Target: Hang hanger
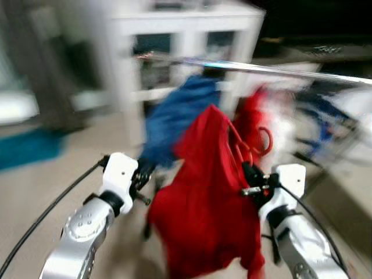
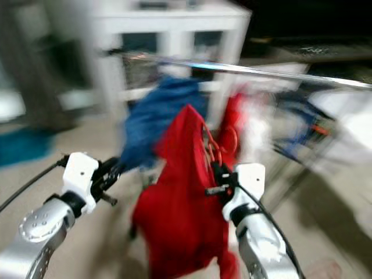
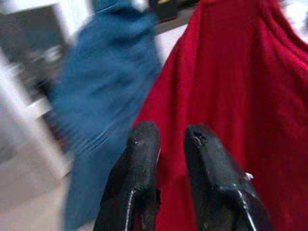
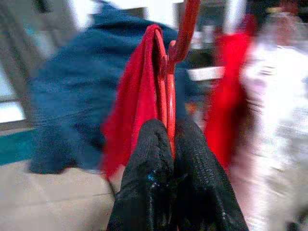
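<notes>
Red hanger carried toward the rail

Right claw (image 4: pixel 166 144) clamps the red hanger (image 4: pixel 169 96); left claw (image 3: pixel 166 139) is empty, fingers parted. The draped red garment (image 1: pixel 203 215) could swing, making the hook miss the rail (image 1: pixel 261 68).

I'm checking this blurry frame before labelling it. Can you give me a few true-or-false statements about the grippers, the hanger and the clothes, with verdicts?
1. The right gripper is shut on the red hanger. True.
2. The red garment is draped on the hanger. True.
3. The left gripper is clamped on the blue garment. False: its fingers stand slightly apart with nothing between them, in front of the red garment.
4. The hanger's hook is already over the metal rail. False: it is below the rail.
5. The blue garment lies on the floor. False: it hangs behind the red one.
</notes>
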`<state>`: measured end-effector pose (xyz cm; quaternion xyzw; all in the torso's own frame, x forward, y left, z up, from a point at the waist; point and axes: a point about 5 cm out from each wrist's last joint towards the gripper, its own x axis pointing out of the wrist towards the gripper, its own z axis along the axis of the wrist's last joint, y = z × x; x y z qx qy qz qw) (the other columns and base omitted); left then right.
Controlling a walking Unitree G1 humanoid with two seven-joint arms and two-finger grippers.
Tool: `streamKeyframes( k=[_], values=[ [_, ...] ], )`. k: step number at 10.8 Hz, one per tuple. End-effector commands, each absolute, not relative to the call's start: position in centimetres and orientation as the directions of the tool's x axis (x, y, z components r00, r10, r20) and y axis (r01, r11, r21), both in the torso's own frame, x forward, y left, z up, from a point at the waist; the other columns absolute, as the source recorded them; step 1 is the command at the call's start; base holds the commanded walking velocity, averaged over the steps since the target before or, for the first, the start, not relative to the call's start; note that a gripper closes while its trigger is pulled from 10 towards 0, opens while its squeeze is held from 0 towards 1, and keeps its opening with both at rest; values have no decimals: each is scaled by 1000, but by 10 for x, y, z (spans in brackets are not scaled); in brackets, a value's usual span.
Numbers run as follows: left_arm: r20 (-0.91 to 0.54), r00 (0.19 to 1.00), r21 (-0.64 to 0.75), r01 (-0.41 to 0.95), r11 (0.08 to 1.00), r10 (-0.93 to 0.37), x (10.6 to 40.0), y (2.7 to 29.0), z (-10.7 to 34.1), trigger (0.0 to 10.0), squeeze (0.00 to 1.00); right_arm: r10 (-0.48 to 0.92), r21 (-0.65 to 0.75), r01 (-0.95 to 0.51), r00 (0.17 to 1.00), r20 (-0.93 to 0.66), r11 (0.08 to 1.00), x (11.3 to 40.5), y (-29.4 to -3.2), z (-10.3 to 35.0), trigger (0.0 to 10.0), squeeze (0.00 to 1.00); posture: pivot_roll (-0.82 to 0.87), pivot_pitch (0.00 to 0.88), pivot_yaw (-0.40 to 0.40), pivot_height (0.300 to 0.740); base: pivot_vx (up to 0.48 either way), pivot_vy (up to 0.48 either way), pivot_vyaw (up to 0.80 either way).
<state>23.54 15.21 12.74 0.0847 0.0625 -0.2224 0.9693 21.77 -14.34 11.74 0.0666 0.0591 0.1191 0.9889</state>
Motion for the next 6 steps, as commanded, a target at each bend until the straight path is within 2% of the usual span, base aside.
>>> streamKeyframes(
  k=[1, 2, 6],
  values=[
    [-148, 877, 122, 474, 872, -456, 234, 144, 128, 10000, 0, 217, 123, -208, 973, -73, 970, 222, -150, 125, 10000, 0, 87, 0, -17, 740, 292, 0, 0],
    [-148, 878, 125, 474, 872, -456, 234, 145, 129, 10000, 0, 224, 127, -214, 972, -73, 969, 225, -148, 125, 10000, 0, 89, 0, -19, 740, 289, 0, 0],
    [-147, 858, 152, 512, 845, -493, 233, 141, 130, 10000, 0, 251, 130, -240, 965, -77, 962, 243, -139, 127, 10000, 0, 97, 0, -20, 740, 0, 0, 0]
  ],
)
